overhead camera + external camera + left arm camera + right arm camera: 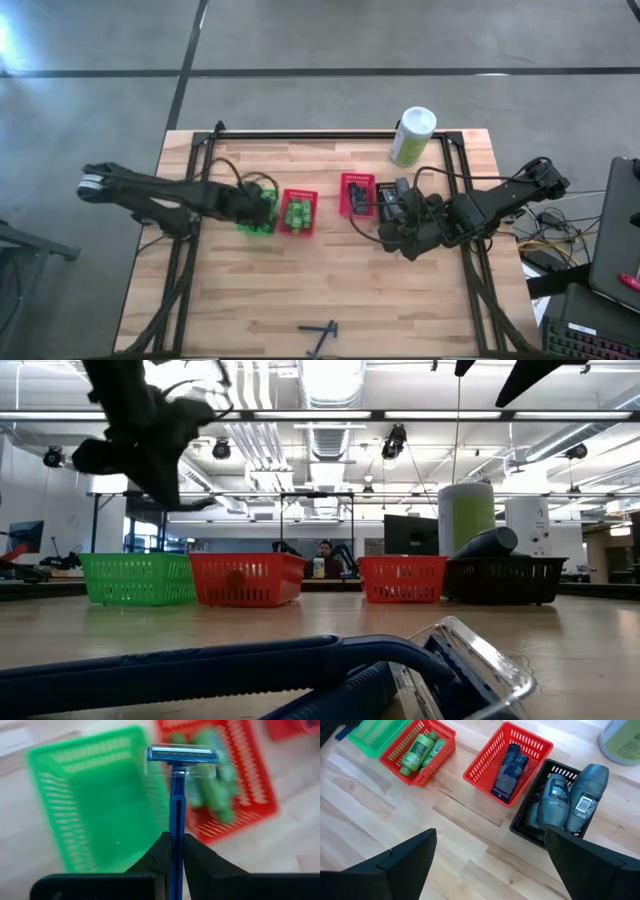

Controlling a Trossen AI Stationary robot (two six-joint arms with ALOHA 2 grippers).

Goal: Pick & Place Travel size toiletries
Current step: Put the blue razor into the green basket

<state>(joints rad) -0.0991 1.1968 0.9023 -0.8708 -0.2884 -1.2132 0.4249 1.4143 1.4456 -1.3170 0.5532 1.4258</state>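
Observation:
My left gripper (176, 846) hovers over the green mesh basket (95, 805), shut on a blue razor (176, 795) with a clear cap over its head. My right gripper (490, 834) is open and empty, above the table next to the black basket (555, 800), which holds the dark grey rounded containers (570, 795). One red basket (417, 751) contains the bright green bottles (416, 751). The other red basket (509, 762) contains dark tubes (509, 770). More razors (320, 333) lie flat on the table by its near edge. My left gripper pinches the razor's blue handle (176, 827) between its two fingers, well back from the head. The fingers point down from above and lie along the handle. The razor is lifted clear, its capped head (182, 756) sticking out past the fingertips over the green basket's rim.
The four baskets stand in a row across the table's middle (255, 222) (297, 212) (356, 193) (392, 200). A tall pale green canister with a white cap (412, 135) stands at the far edge. Bare wood lies between the baskets and the near edge.

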